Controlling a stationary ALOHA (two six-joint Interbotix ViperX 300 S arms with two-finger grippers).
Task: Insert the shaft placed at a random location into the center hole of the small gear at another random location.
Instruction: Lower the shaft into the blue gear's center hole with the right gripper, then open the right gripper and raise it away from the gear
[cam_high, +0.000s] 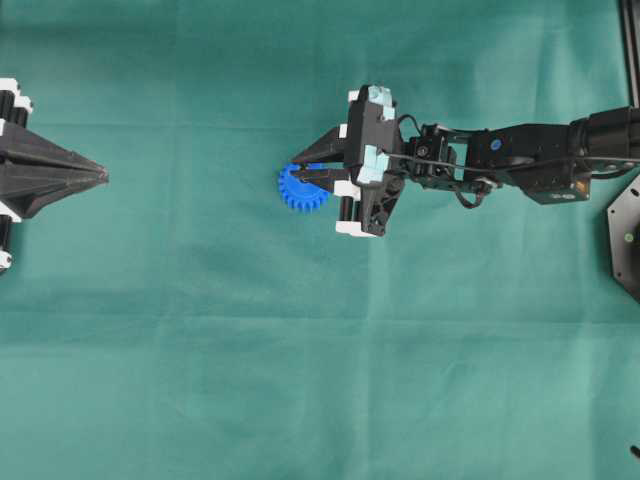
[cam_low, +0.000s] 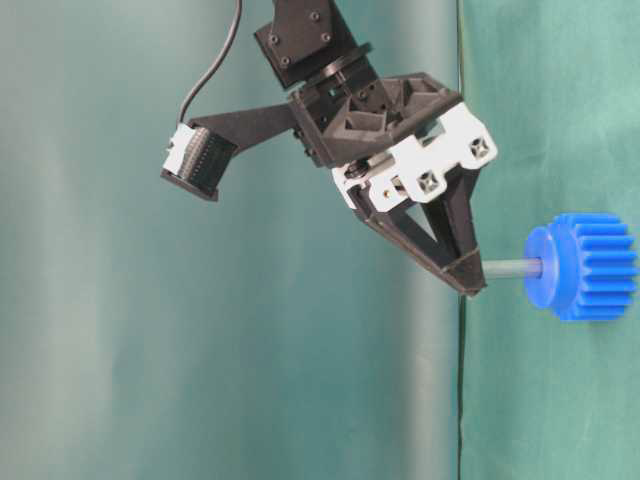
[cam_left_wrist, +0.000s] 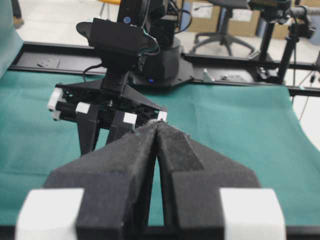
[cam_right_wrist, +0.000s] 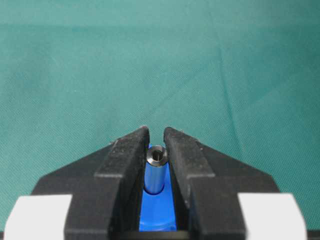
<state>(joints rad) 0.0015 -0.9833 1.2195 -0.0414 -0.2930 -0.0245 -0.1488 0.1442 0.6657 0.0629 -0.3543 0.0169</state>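
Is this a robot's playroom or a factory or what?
Most likely a robot lab. A green cloth covers the workbench, two robot arms face each other across it, and office chairs and camera stands sit behind.

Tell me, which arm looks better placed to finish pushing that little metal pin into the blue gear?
The right one, probably. Its tool is shut on the shaft, whose far end already meets the small gear at its hub. The left tool hovers closed and empty at the cloth's far edge.
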